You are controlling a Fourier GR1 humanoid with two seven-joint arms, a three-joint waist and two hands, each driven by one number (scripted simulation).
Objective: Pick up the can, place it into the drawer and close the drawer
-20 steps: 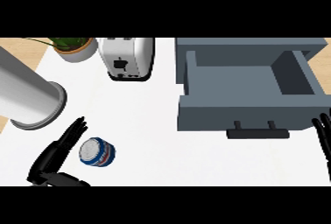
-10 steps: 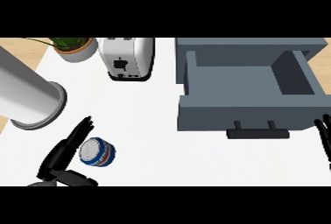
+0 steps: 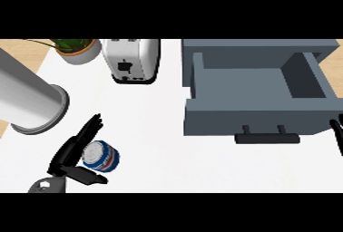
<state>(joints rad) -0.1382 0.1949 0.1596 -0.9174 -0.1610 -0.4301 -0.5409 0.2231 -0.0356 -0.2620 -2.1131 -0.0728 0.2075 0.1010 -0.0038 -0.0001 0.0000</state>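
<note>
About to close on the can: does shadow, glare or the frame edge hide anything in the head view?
Head view: even light, no glare; the can reads clearly beside the left hand, whose fingers lie along its left side. The drawer interior is shaded but readable. The right hand is cut off by the frame's right edge.

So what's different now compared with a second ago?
The left robot hand has closed in on the can: fingers along its left side, thumb swung under it, not clearly gripping yet. The can, the open drawer and the toaster haven't moved; the right robot hand has shifted further off the edge.
</note>
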